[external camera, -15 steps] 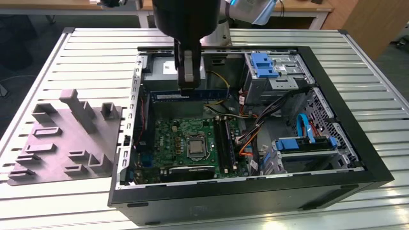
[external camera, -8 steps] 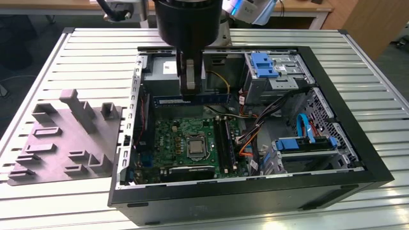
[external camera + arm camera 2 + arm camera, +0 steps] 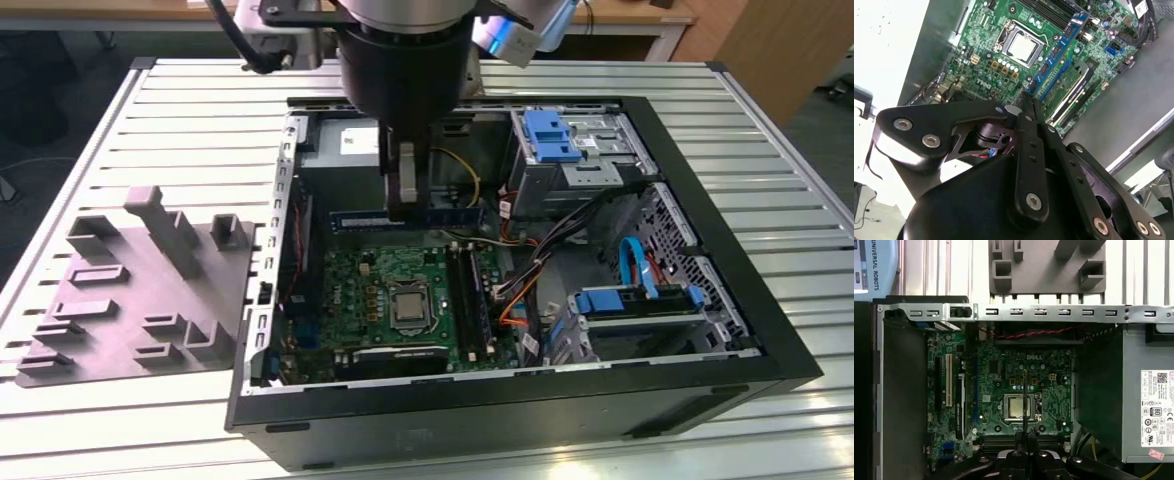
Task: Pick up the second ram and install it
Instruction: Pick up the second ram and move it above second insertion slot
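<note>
**Open computer case (image 3: 534,415) on the slatted counter (image 3: 187,120), arm overhead.** The gripper (image 3: 404,215) is clenched on the second ram (image 3: 451,214) near its mid-length, bearing on the two flat faces. The blue stick juts out level to either side. It hangs inside the case, just beside the grey power box (image 3: 340,145) and above the green board (image 3: 380,290). In the first wrist view it runs out from the gripper (image 3: 1025,437) edge-on, as a thin line. It is not seated — it appears to lie crosswise to the black slot strips (image 3: 462,295). The stick is judged light and stiff but fragile, so it is best held by the flat faces or short ends, clear of the contact edge. Bending or twisting could crack it.
</note>
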### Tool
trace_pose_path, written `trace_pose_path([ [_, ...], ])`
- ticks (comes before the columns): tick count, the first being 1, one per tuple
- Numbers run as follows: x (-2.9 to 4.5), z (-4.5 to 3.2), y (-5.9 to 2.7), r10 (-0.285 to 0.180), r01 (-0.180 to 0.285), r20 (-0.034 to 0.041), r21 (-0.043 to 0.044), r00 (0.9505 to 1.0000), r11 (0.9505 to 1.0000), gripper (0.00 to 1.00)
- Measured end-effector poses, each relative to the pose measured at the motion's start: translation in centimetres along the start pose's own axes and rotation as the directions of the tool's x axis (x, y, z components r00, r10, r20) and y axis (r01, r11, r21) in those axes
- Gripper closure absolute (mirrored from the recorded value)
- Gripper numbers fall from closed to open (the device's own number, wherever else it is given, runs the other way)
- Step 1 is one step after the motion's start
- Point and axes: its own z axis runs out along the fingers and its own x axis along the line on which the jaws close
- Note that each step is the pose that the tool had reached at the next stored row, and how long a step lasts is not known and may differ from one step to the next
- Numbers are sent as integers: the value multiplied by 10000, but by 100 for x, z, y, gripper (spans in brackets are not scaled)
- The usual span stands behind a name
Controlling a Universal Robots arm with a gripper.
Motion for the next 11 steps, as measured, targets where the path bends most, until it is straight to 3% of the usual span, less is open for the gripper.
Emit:
trace_pose_path([
  [11, 27, 168, -71, 20, -20, 4, 1, 10000, 10000, 88],
])
